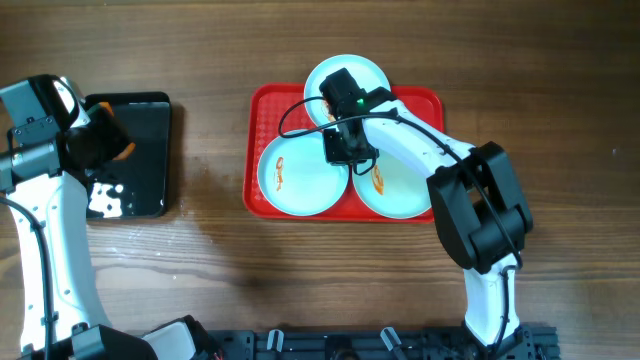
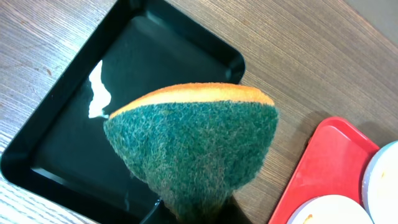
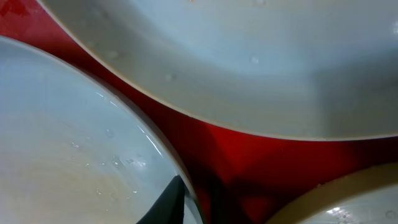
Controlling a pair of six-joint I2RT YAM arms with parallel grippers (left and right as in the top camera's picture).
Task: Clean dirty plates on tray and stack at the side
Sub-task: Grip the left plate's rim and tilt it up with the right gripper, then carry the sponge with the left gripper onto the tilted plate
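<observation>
Cleaning is barely getting under way: all three plates are sitting on the red tray (image 1: 262, 110) at the centre of the frame, and none is standing stacked on the bench (image 1: 560, 100) beside it. The lower left plate (image 1: 300, 185) and the lower right plate (image 1: 400, 195) are each showing an orange-red smear (image 1: 282, 175), while the upper plate (image 1: 365, 75), partly hidden by the arm, is showing one too. The left pincer (image 1: 112, 140) is pinching a green-and-orange sponge (image 2: 193, 149) over the black tray (image 1: 145, 170) at the left of the frame, well apart from the plates. The right pincer (image 1: 345, 148) is hanging low where the three plates meet; whether it is spread or pressed together cannot be told. Wiping and stacking are, by all appearances, both waiting to be done.
</observation>
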